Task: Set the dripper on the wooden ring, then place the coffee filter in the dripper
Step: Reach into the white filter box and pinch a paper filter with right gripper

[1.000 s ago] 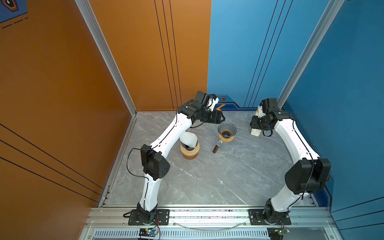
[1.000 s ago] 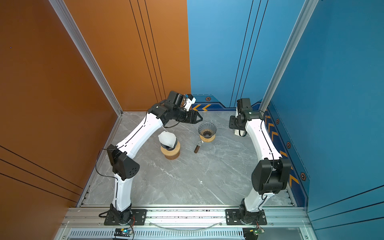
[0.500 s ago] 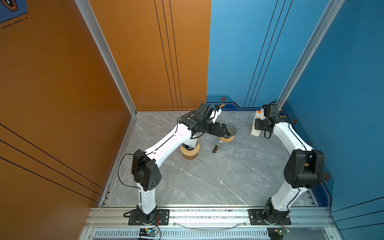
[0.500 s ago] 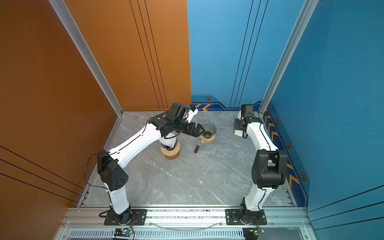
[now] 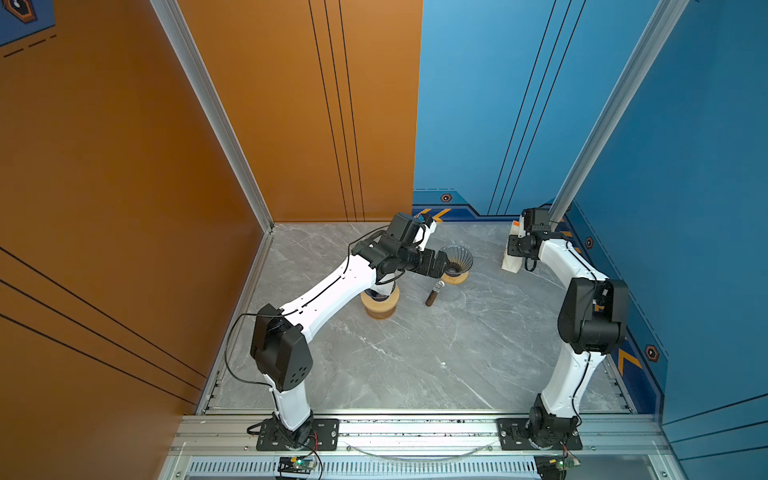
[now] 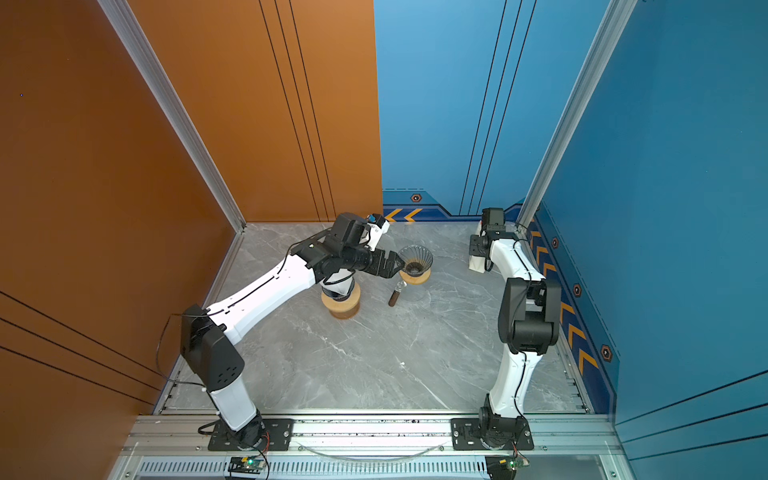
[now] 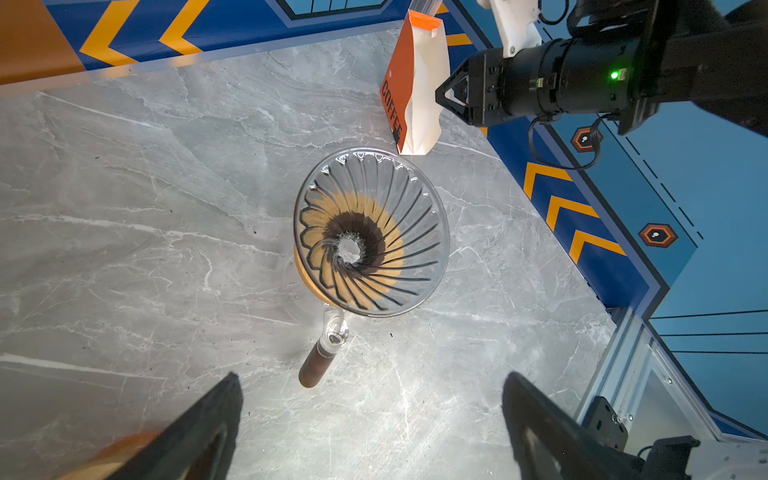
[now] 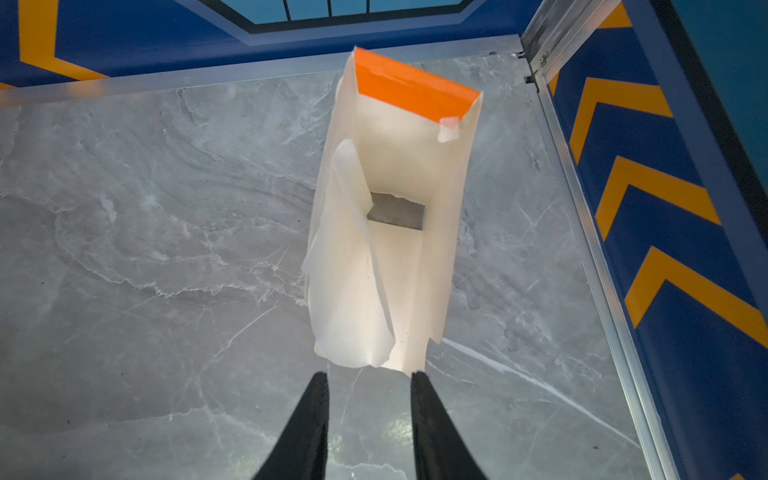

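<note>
Plainly, the dripper point(image 7: 399, 208) sits empty just ahead of the left gripper point(image 7: 372, 384), whose jaws are spread wide, probably so they can straddle and steady it. The right gripper point(image 8: 369, 376), jaws set narrow but pinching nothing, points at the open bag point(image 8: 419, 166). White paper point(image 8: 349, 266) in the bag's mouth, the bag's own folded side, stands just beyond its tips.

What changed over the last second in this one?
The left gripper moved in beside the dripper and its fingers opened wide, holding nothing; that arm now hides the filter on the wooden stand. The right gripper stayed by the coffee bag while its arm's elbow drew in, fingers narrowing on nothing. Dripper, bag and stand stayed put.
</note>
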Controlling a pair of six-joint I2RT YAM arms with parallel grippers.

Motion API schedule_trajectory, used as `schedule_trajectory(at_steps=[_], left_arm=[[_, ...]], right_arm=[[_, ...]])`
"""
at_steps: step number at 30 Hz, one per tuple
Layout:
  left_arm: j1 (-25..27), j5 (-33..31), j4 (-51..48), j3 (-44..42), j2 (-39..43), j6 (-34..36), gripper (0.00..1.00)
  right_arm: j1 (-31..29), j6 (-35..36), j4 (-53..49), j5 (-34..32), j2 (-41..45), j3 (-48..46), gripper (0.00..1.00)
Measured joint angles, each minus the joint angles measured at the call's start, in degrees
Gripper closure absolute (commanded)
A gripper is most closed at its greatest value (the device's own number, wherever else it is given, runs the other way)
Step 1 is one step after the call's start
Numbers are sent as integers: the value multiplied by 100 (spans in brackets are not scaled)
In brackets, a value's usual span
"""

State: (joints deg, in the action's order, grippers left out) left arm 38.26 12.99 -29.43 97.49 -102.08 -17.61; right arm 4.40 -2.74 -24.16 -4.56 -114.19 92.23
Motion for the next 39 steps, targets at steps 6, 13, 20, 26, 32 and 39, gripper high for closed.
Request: schedule_trajectory(at_steps=[6, 13, 20, 26, 32, 39], left_arm=[[-13, 2, 9, 0, 2, 2, 2], [-74, -2, 7, 0, 7, 2, 2], [-74, -22, 4, 0, 52, 2, 2], [-74, -42, 4, 0, 90, 2, 2], [-74, -59, 4, 0, 92, 4, 2], [-74, -61, 2, 0, 92, 4, 2]], right_arm=[[83, 0, 26, -4, -365, 188, 68], [85, -4, 79, -4, -734, 487, 68], [85, -24, 127, -20, -1012, 651, 68], [85, -35, 129, -22, -1204, 852, 68], [85, -107, 125, -22, -1270, 907, 75], [85, -179, 149, -28, -1410, 1047, 87]])
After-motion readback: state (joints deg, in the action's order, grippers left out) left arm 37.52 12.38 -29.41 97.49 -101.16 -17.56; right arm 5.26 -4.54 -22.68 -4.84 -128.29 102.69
